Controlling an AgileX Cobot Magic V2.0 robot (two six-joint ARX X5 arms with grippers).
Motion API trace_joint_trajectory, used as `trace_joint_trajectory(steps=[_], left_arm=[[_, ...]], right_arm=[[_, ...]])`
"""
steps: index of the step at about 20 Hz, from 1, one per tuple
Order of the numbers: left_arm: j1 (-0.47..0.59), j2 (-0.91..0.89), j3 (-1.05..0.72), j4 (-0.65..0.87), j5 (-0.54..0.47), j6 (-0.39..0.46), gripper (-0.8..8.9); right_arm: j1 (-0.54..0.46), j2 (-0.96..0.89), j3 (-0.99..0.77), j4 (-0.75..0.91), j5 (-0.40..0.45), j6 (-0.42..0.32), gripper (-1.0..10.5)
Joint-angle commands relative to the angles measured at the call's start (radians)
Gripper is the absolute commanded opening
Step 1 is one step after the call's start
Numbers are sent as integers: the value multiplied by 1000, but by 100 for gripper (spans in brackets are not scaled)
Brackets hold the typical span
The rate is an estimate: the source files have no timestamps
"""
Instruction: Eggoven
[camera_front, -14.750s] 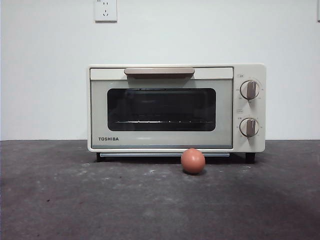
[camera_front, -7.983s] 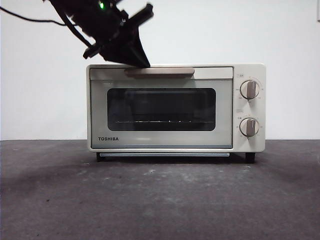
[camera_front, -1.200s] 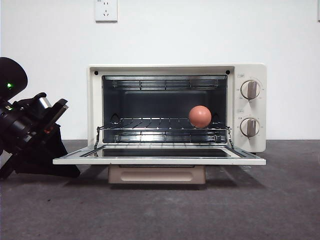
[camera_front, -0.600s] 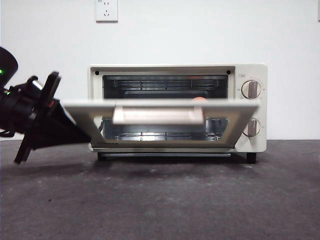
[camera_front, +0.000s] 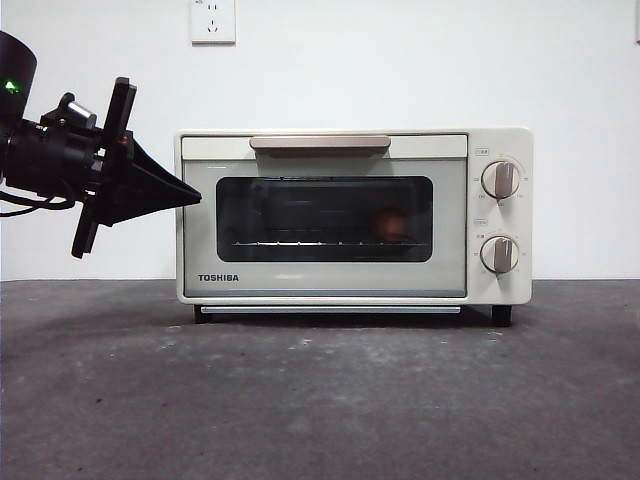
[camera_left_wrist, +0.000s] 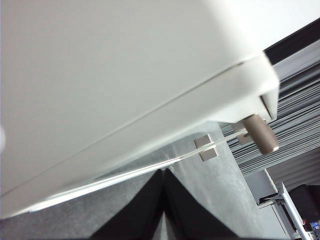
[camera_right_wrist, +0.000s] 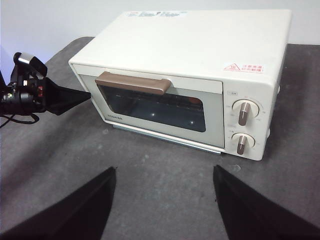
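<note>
Small reddish-brown egg (camera_front: 391, 224) shut inside the cream boxy toaster oven (camera_front: 352, 214).
Left gripper (camera_front: 185, 194), jaws pressed together, touches the oven's left edge; right gripper (camera_right_wrist: 162, 200) waits spread; next, likely withdraw.

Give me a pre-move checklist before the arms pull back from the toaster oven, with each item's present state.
1. Door of the toaster oven shut flush: ok, the handle sits up at the top in the front and right wrist views.
2. Egg inside on the rack: ok, seen dimly through the dark window.
3. Left claw free of the door: cannot tell; its closed tip is at the oven's upper left front corner, contact unclear.
4. Right claw clear of the oven: ok, open and empty, hovering back over the table.
5. Knobs in off position: cannot tell.
</note>
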Motion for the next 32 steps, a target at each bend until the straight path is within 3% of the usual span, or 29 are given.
trace_joint_trajectory(steps=[1, 7, 16, 25, 29, 32], left_arm=[[-8, -18, 16, -28, 5, 4, 7], [-35, -148, 16, -224, -24, 148, 7], [-119, -473, 16, -683, -291, 457, 7], [-164, -741, 16, -885, -407, 516, 7], [-164, -829, 16, -984, -453, 569, 7], [-164, -872, 15, -1033, -462, 583, 7]], right_arm=[[8, 7, 19, -3, 1, -4, 314], [8, 37, 19, -15, -1, -19, 313], [8, 113, 6, 13, -1, -78, 275], [8, 122, -217, 344, -38, -83, 144], [8, 122, -364, 555, -100, -83, 9], [7, 123, -449, 705, -116, -72, 5]])
